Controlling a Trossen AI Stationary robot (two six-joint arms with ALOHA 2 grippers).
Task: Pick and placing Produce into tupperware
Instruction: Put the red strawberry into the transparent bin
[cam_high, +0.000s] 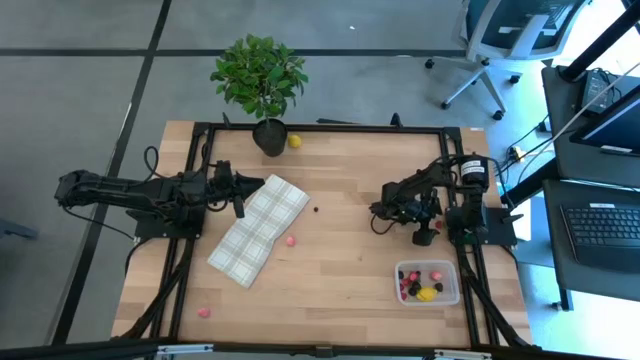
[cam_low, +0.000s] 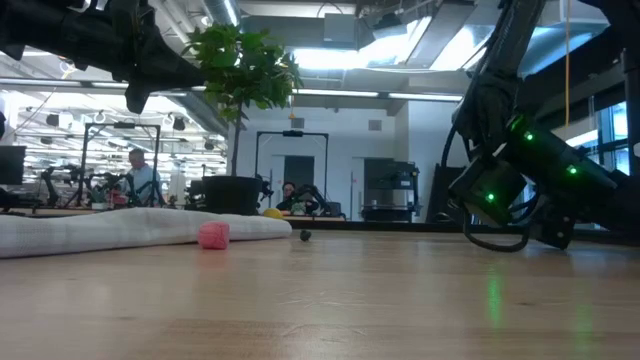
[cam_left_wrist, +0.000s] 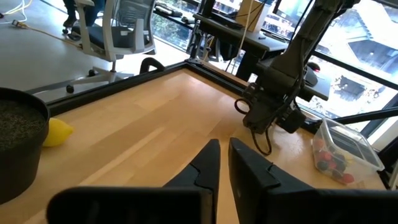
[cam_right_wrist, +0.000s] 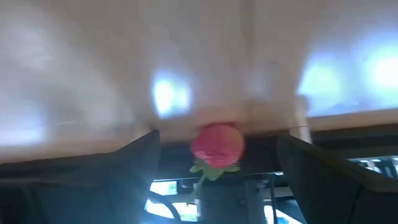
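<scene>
Right gripper (cam_high: 424, 237) hangs low over the wooden surface (cam_high: 340, 280), just beyond the clear tupperware tub (cam_high: 428, 283) toward the potted plant (cam_high: 259, 82); its jaws are spread, with a red strawberry piece (cam_right_wrist: 217, 145) lying between them. The tub holds red, dark and yellow pieces. A pink piece (cam_high: 290, 240) lies beside the plaid cloth (cam_high: 259, 229), a dark berry (cam_high: 315, 210) near it, a lemon (cam_high: 294, 141) by the plant pot. Left gripper (cam_high: 240, 208) waits over the cloth's edge, jaws nearly pressed together.
</scene>
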